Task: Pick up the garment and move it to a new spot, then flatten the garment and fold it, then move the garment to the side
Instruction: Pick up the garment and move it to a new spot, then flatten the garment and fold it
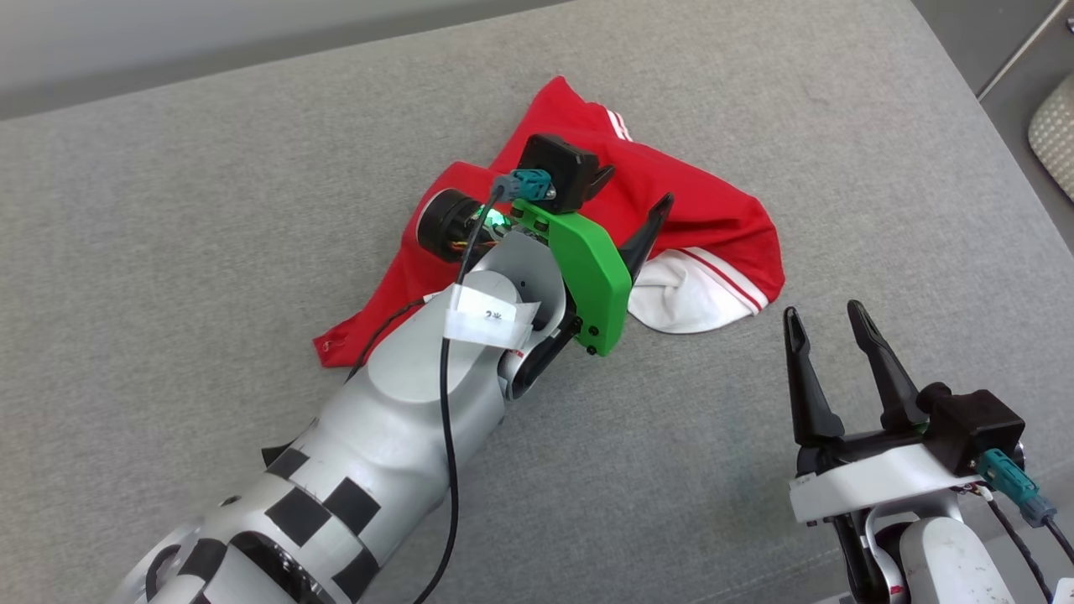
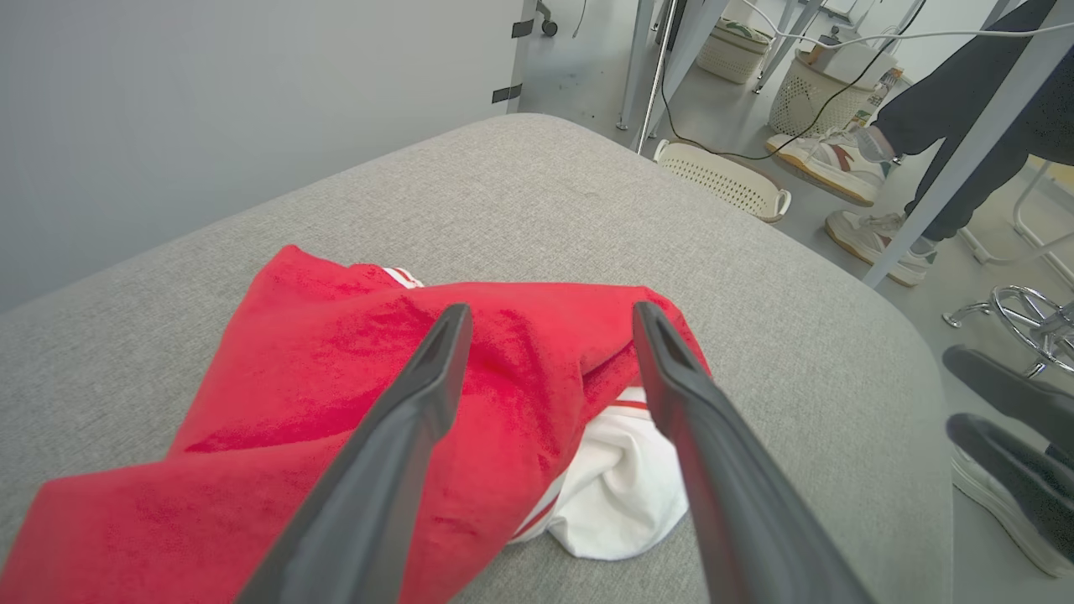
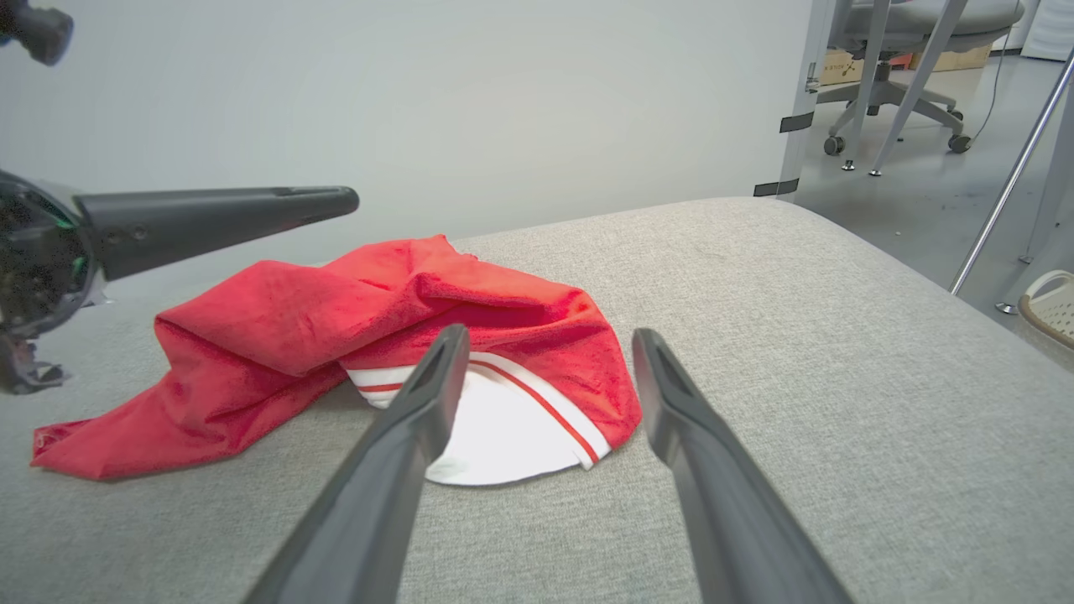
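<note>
Garment (image 1: 696,210): lying crumpled in a heap on the grey cushion (image 1: 210,210), with the red body bunched up and one white sleeve (image 1: 684,298) with striped trim poking out at its near right edge.
Left gripper (image 1: 635,189): hanging just above the red fabric, fingers standing wide apart — gripping nothing.
Right gripper (image 1: 823,310): hovering near the sleeve but apart from it, fingers standing wide — nothing lying between them.

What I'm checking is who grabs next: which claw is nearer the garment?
Left. The left claw hangs open over the garment; the right claw, also open, sits off to its side, short of the white sleeve, over the cushion.
</note>
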You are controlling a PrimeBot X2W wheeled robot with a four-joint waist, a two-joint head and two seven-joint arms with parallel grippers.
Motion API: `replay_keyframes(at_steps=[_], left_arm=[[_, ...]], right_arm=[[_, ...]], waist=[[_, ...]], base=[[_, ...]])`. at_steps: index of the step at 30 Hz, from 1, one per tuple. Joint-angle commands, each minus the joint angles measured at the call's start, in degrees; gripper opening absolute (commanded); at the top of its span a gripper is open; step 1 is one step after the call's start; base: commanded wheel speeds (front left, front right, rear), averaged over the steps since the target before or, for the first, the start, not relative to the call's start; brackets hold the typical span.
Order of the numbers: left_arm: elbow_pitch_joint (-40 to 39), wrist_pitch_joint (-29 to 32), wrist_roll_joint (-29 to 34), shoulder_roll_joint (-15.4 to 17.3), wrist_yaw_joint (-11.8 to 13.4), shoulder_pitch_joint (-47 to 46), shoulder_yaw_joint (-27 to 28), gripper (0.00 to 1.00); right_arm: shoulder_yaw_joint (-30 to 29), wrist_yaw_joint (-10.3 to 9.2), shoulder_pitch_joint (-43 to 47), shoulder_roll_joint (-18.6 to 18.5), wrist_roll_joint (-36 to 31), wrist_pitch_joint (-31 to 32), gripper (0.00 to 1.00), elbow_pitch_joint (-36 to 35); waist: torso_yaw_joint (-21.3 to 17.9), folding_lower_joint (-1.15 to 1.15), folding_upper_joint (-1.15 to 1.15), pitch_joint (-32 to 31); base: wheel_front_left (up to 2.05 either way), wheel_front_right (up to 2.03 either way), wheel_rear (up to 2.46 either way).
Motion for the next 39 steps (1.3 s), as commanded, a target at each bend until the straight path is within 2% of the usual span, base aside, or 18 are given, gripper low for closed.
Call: replay_keyframes(at_steps=[1,4,6,12,14,18,23,26,31,39], left_arm=[[0.0,-1.7,-0.8,-0.1,-0.2,0.4,0.2,1.0],[0.2,-5.1,-0.9,0.1,-0.3,-0.1,1.0,1.0],[0.2,-7.7,-0.1,1.5,-0.2,-0.4,1.4,1.0],[-3.2,-11.8,1.6,7.7,0.7,2.3,4.4,1.0],[-6.0,-12.2,2.6,10.1,1.3,4.8,5.6,1.0],[-15.4,-12.3,3.2,14.0,4.3,14.2,12.1,1.0],[-25.7,-12.3,6.8,16.9,7.3,26.4,17.9,1.0],[-31.6,-12.3,9.2,16.2,8.6,33.9,22.1,1.0],[-35.8,-12.3,14.0,13.9,8.6,42.3,26.3,1.0],[-37.6,-12.3,19.7,7.1,4.9,50.2,32.7,1.0]], right_arm=[[-0.2,-0.05,-0.1,0.1,-0.8,-0.1,1.0,0.2],[-1.2,-0.05,0.6,0.1,-2.0,-0.1,1.0,0.3],[-2.1,-0.05,1.3,0.1,-2.8,-0.1,1.0,0.2],[-3.6,-0.05,3.1,0.1,-5.1,-0.1,1.0,0.1],[-3.9,-0.05,3.7,0.1,-5.6,-0.1,1.0,0.1],[-4.7,-0.05,5.0,0.1,-6.2,-0.1,1.0,-0.2],[-5.0,-0.05,6.2,0.1,-6.8,-0.1,1.0,-0.7],[-5.3,-0.05,6.5,0.1,-7.0,-0.1,1.0,-0.8],[-5.6,-0.05,7.0,0.1,-6.9,-0.1,1.0,-0.9],[-5.3,-0.05,8.0,0.1,-6.5,-0.1,1.0,-0.6]], waist=[[2.9,0.0,-0.01,-2.8],[5.3,0.0,-0.01,-4.9],[7.1,0.0,-0.01,-6.4],[11.5,0.0,-0.01,-10.1],[12.5,0.0,-0.01,-11.0],[14.4,0.0,-0.01,-12.6],[15.8,0.0,-0.01,-13.6],[16.3,0.0,-0.01,-13.9],[17.0,0.0,-0.01,-14.5],[17.5,0.0,-0.01,-15.6]], base=[[0.0,0.0,0.0],[0.0,0.0,0.0],[0.0,0.0,0.0],[0.0,0.0,0.0],[0.0,0.0,0.0],[0.0,0.0,0.0],[0.0,0.0,0.0],[0.0,0.0,0.0],[0.0,0.0,0.0],[0.0,0.0,0.0]])
